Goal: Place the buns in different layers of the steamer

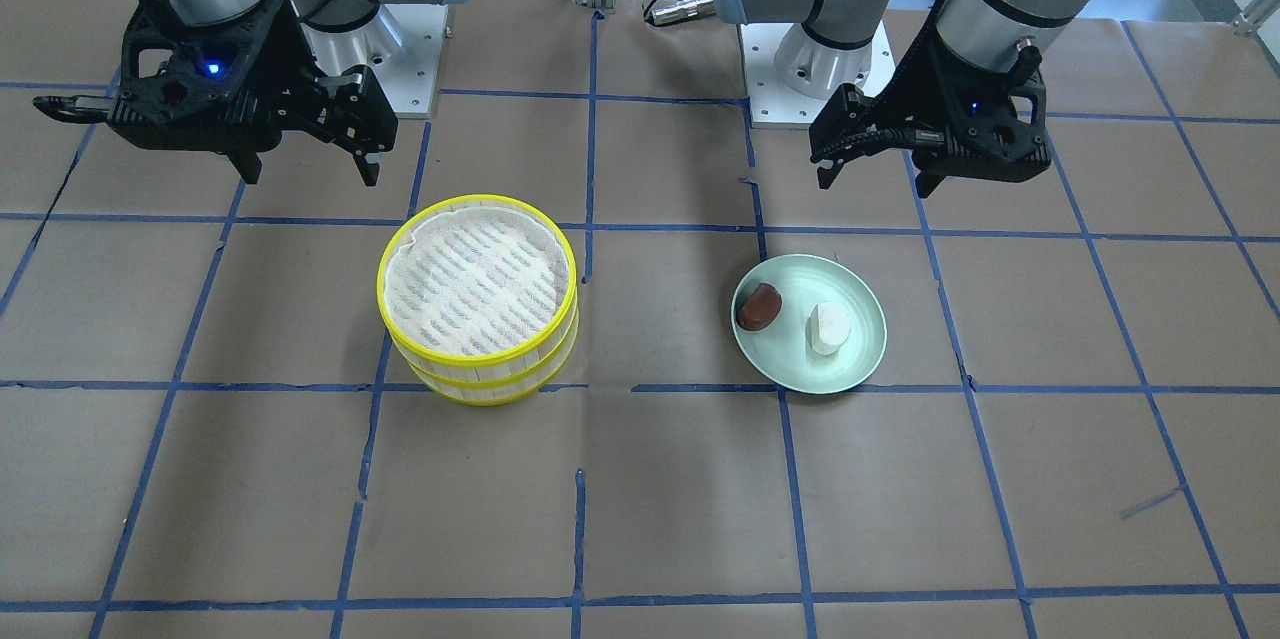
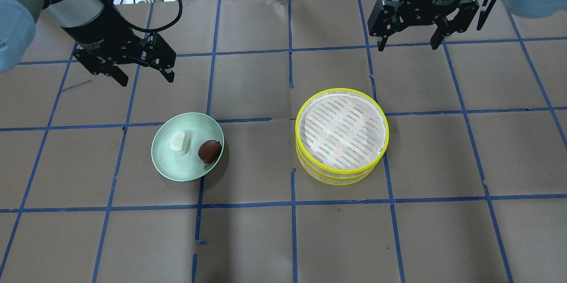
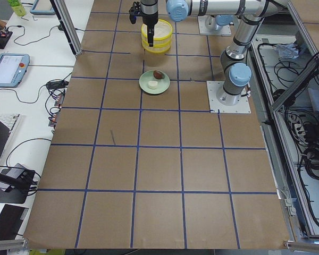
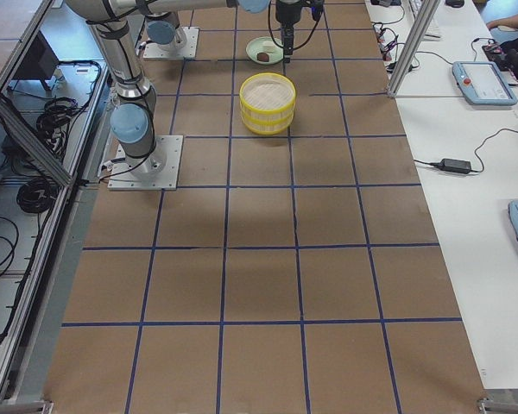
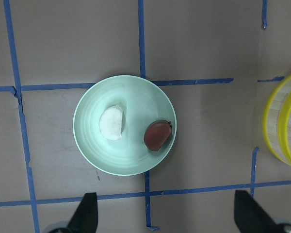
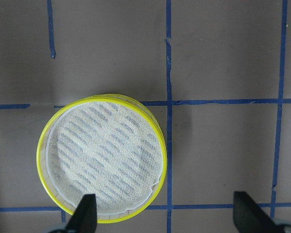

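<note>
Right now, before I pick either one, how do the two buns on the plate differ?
Colour: the white bun is pale, the dark bun reddish-brown. Shape: the white bun is blocky, the dark bun oval with a pointed end. Place: on the green plate, the dark bun lies toward the steamer, the white bun on the side away from it. Both rest on that plate, apart from each other, and neither is in the steamer.

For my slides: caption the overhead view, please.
White bun and brown bun on green plate beside stacked steamer trays; left gripper and right gripper hover open.
</note>
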